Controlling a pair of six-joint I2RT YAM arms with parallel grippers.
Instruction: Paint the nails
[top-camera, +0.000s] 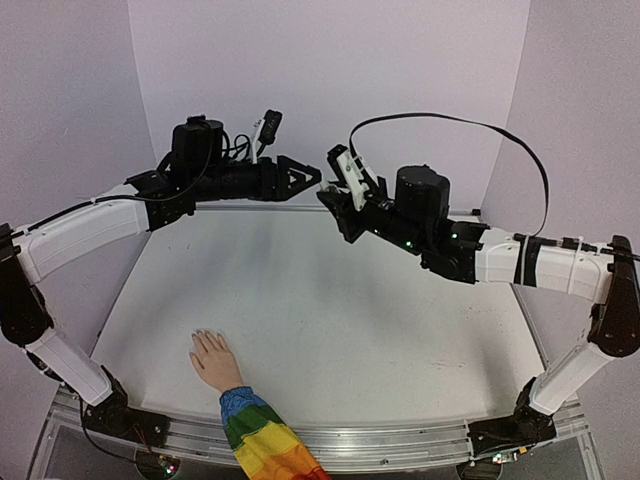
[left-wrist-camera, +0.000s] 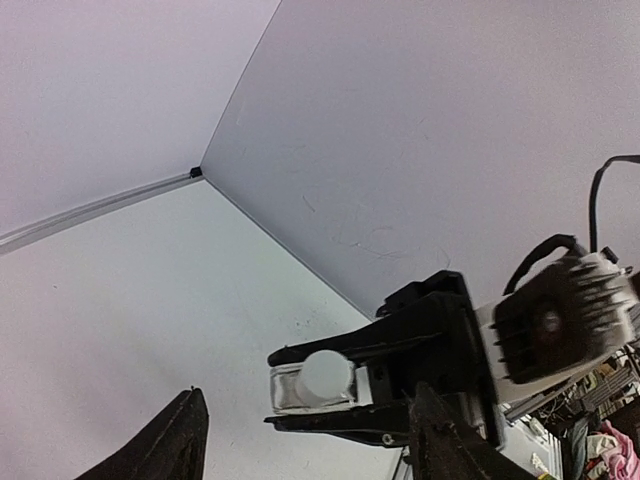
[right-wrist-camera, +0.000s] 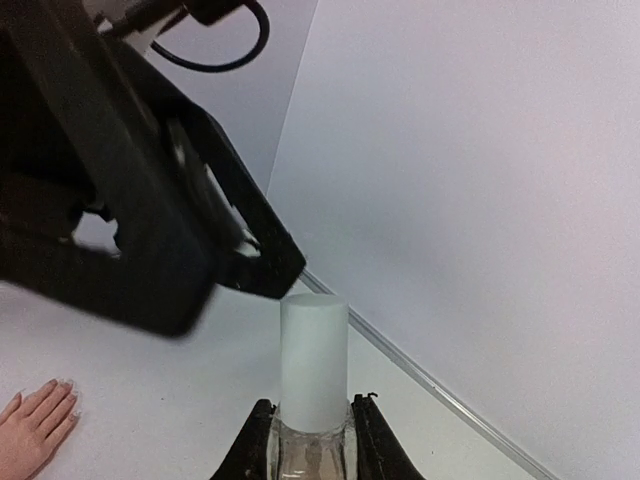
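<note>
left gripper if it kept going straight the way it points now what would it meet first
Most likely the white cap of the small clear bottle clamped in the right gripper. It sits just ahead of the open left gripper, though depth is hard to judge.

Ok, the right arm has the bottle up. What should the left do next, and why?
Probably ease the left gripper forward so its open fingers straddle the cap, then close. The right gripper is shut on the bottle, the cap is on, and the left fingers sit just beside it, not around it.
</note>
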